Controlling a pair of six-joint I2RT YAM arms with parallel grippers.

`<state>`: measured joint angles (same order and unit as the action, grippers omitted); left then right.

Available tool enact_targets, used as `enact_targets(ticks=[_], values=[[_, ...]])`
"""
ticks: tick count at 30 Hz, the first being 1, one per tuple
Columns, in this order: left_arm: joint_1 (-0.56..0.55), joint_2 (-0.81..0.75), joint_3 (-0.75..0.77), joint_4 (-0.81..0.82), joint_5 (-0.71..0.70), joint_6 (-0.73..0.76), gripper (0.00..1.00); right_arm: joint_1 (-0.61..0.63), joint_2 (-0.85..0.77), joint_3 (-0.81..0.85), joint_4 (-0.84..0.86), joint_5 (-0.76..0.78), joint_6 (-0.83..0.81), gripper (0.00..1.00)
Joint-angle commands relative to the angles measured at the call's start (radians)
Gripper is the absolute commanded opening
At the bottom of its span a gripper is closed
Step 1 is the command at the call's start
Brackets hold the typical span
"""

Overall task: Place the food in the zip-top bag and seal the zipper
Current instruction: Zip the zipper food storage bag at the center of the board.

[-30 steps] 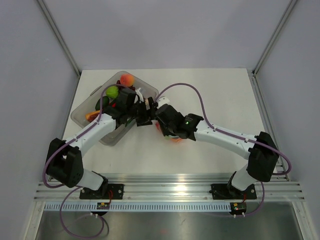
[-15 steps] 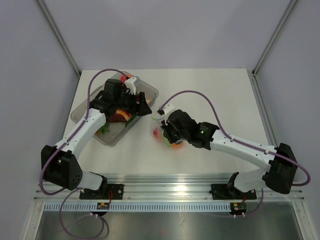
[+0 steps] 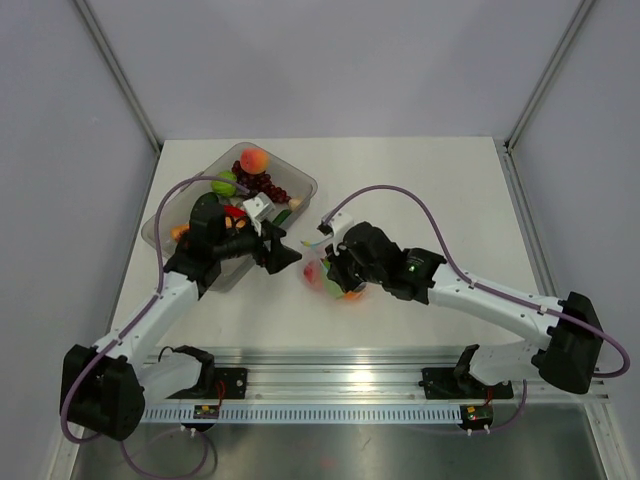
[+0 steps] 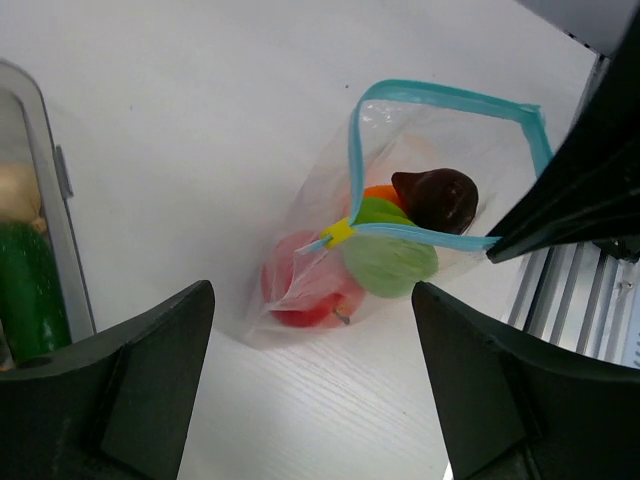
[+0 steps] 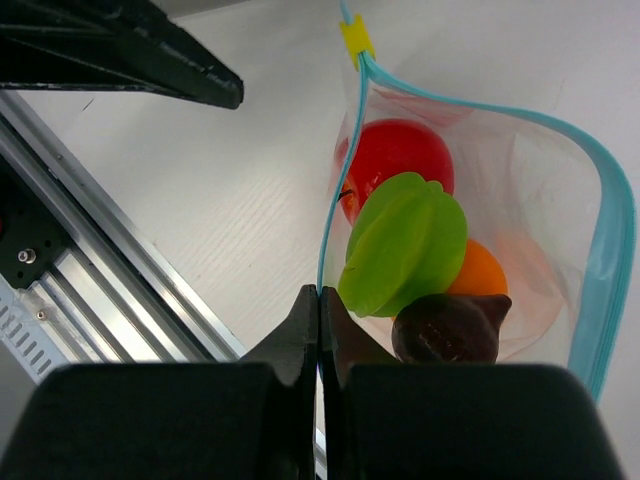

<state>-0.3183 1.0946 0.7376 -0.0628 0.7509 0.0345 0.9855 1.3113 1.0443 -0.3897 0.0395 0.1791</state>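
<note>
The zip-top bag (image 3: 322, 270) stands mouth-up on the table's middle. My right gripper (image 3: 333, 265) is shut on the bag's light-blue zipper (image 5: 608, 250), pinching one lip near its end (image 5: 320, 292). The mouth gapes open, with a yellow slider (image 5: 355, 35) at one corner. Inside lie food pieces: a red one (image 5: 395, 150), a green one (image 5: 405, 245), an orange one (image 5: 482, 270) and a dark one (image 5: 450, 330). My left gripper (image 3: 285, 255) hovers just left of the bag, open and empty (image 4: 310, 290). More food (image 3: 254, 160) sits in the tub.
A clear rigid tub (image 3: 157, 228) at the back left holds a green piece (image 3: 225, 183), dark grapes (image 3: 262, 186) and others; its wall (image 4: 45, 200) shows beside my left gripper. An aluminium rail (image 3: 340, 375) runs along the near edge.
My left gripper swung from beside the bag back over the tub, then came out to the table left of the bag. The right gripper stayed shut on the bag and drifted slightly nearer.
</note>
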Motion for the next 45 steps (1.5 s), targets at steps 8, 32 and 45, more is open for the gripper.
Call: enact_targets(ticks=[8,32,45], values=[[-0.021,0.008,-0.054,0.210,0.165,0.220,0.82,0.008,-0.070,-0.021,0.032,-0.020,-0.017,0.00],[-0.068,0.300,0.089,0.207,0.307,0.251,0.74,0.008,-0.067,-0.020,0.025,-0.016,-0.023,0.00],[-0.068,0.353,0.154,0.098,0.329,0.297,0.21,0.008,-0.037,0.003,0.023,0.003,-0.024,0.00]])
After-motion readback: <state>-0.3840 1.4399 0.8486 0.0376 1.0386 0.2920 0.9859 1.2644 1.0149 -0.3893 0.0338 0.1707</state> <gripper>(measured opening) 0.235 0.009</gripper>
